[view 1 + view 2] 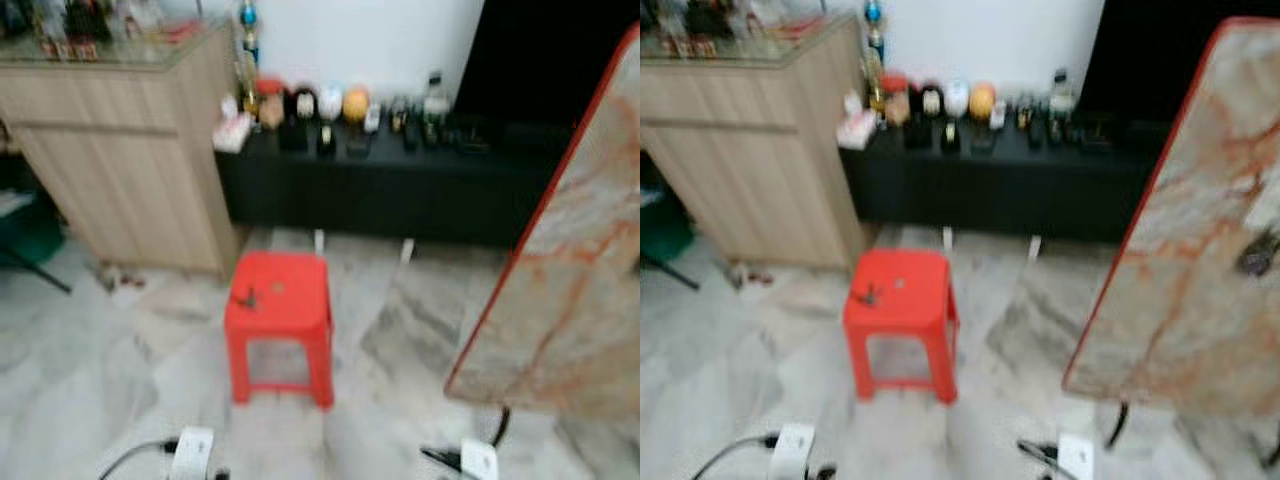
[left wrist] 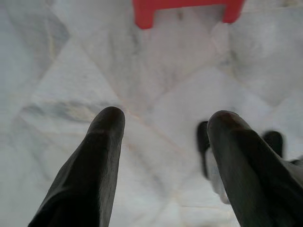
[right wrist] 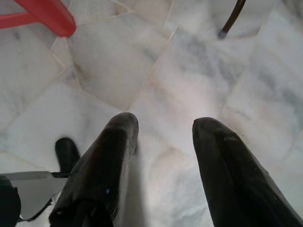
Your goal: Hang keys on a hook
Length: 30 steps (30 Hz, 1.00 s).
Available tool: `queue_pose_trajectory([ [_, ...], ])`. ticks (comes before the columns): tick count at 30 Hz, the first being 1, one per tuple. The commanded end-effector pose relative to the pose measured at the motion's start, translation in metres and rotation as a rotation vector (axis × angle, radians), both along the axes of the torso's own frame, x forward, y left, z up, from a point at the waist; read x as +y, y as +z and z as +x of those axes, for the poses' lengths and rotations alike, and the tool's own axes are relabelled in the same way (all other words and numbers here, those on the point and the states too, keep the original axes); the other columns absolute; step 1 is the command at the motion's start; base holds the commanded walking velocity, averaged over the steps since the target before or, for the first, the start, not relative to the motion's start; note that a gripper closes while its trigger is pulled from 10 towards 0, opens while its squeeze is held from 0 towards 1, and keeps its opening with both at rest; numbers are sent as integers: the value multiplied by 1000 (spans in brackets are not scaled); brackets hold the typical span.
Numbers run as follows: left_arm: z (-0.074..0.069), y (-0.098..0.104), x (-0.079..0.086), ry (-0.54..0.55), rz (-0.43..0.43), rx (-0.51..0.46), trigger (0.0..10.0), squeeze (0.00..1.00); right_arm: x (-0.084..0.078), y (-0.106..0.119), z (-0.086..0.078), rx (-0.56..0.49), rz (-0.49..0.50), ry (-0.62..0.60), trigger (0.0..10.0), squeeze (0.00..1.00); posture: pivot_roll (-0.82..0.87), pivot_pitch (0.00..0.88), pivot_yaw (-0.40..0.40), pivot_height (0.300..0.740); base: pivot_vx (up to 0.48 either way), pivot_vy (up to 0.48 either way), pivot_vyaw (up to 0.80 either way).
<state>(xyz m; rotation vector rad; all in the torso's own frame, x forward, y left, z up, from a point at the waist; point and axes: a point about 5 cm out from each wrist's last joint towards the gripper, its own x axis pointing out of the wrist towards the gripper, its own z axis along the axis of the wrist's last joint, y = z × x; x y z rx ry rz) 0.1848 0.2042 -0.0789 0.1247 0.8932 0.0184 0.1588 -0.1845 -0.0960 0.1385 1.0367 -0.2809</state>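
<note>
Closest to me, the left gripper [image 2: 163, 127] hangs low over the marble floor [image 2: 156, 85], fingers spread wide and holding nothing. The right gripper [image 3: 164, 125] hangs the same way, fingers apart and empty, above the same tiles. Ahead of both grippers stands a red stool [image 1: 279, 322] with the keys [image 1: 245, 297], a small dark blurred shape, lying on its seat. A marble-topped table [image 1: 570, 270] edged in red stands beyond the right gripper. A wooden cabinet [image 1: 130, 160] and black shelf [image 1: 390, 185] lie farther ahead.

red stool [image 1: 279, 300], probably keys [image 1: 245, 297] on top
</note>
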Motion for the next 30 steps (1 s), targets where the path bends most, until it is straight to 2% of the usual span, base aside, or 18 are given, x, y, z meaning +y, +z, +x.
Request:
queue_pose_trajectory([
  [1, -4, -3, -5, -1, -15, 21, 10000, 0, -4, -2, -5, 10, -1, -8, 10000, 0, 2, 0, 4, 740, 0, 480, 0],
  [22, -12, -6, 1, 8, -10, 38, 10000, 0, -10, -1, -7, 8, -27, -24, 10000, 0, 1, 0, 4, 740, 0, 475, 0],
  [28, -14, -6, 3, 13, -7, 43, 10000, 0, -10, -1, -6, 6, -25, -27, 10000, 0, 2, 0, 4, 740, 0, 402, 0],
  [30, -13, -6, 2, 5, -1, 43, 10000, 0, -10, -1, -6, 7, -26, -27, 10000, 0, 3, 0, 4, 740, 0, 0, 0],
])
